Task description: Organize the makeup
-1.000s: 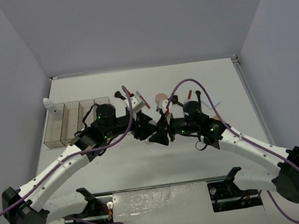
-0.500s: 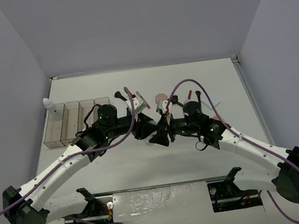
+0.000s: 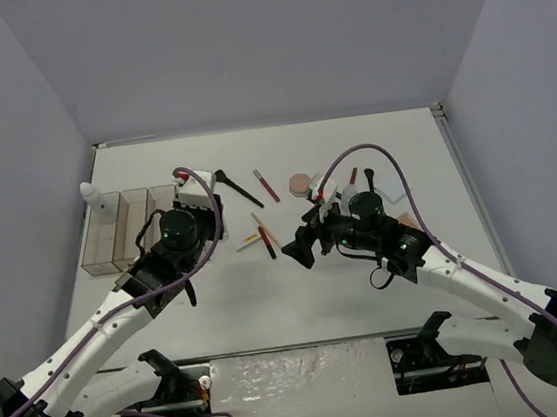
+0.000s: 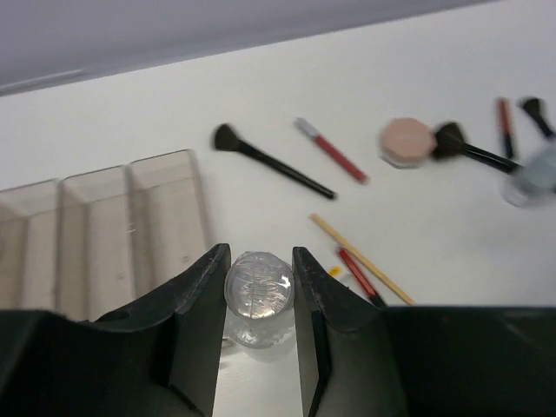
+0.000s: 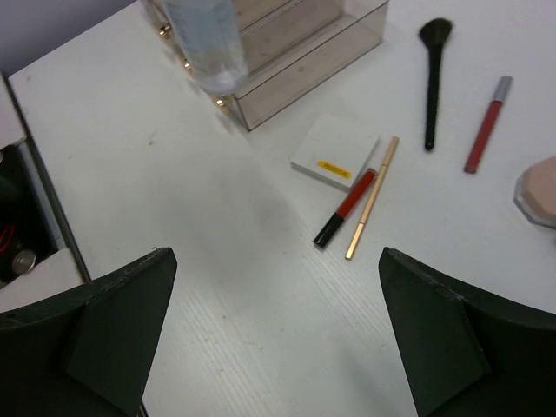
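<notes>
Arms have split since a second ago: they were nose to nose over the middle of the surface [image 3: 299, 302]. Now the left tool [image 4: 259, 256] has swung over to the bins [image 4: 130, 221]. The right tool [image 5: 274, 261] has backed off and gone from partly closed to wide apart, holding nothing. The left tool is clamped on the clear bottle [image 4: 259, 300], gripped across its round body, just beside the nearest bin and, as far as I can tell, off the surface. Reads like a handover just done, with a drop into a bin next.

Risks:
- Round, smooth body between two flat jaws, nothing under it: it can twist or slide down during the move.
- Bin compartments are narrow with thin clear walls. An off-line descent lands the bottle on a rim, and it tips out or shoves the bins, which look light and unfixed.
- Let go upright from too high, it likely topples.
- Right tool points towards the red pencil [image 5: 347, 207], tan pencil [image 5: 373, 198] and white pad [image 5: 334, 152]. Its wide jaws could sweep them if it drops uncentred.
- Brush [image 3: 239, 188] and pink compact [image 3: 301, 184] lie loose, well apart from the bins, exposed to a crossing arm.
</notes>
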Robot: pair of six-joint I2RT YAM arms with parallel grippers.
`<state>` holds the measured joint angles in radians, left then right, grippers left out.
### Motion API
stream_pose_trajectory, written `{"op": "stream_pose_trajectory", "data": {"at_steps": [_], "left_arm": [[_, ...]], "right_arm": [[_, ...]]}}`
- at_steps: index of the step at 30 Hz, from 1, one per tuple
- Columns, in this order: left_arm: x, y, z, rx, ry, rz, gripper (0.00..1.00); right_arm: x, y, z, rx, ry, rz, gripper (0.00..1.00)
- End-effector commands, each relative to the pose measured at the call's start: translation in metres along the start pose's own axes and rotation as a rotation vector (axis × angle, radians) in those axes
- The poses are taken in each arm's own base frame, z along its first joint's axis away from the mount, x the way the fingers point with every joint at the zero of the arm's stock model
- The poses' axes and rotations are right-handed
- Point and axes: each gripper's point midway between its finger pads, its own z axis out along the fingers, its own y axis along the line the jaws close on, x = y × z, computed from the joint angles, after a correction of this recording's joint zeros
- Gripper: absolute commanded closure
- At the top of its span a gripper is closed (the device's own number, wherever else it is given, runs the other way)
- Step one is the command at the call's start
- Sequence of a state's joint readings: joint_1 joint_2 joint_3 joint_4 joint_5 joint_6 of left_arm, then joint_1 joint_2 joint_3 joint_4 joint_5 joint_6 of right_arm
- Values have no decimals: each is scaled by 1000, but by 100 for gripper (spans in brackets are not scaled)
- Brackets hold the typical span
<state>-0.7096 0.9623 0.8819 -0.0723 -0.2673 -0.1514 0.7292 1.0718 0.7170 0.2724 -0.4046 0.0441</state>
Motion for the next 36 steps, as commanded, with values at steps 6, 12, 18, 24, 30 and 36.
{"op": "stream_pose_trajectory", "data": {"at_steps": [6, 12, 18, 24, 30, 36], "left_arm": [[-25, 127, -6, -449, -209, -224, 100], [-37, 190, -33, -660, -271, -245, 100], [-47, 245, -48, -842, -312, -237, 100], [-32, 299, -40, -958, -334, -265, 100], [-22, 353, -29, -1008, -369, -309, 100], [-19, 378, -7, -1013, -347, -275, 100]], "right_arm": [[-29, -21, -18, 171, -165, 36, 0], [-24, -21, -18, 168, -155, 52, 0], [-21, -24, -19, 188, -154, 72, 0], [-23, -25, -23, 202, -168, 78, 0], [-20, -27, -25, 215, -166, 84, 0], [-12, -35, -20, 249, -137, 90, 0]]}}
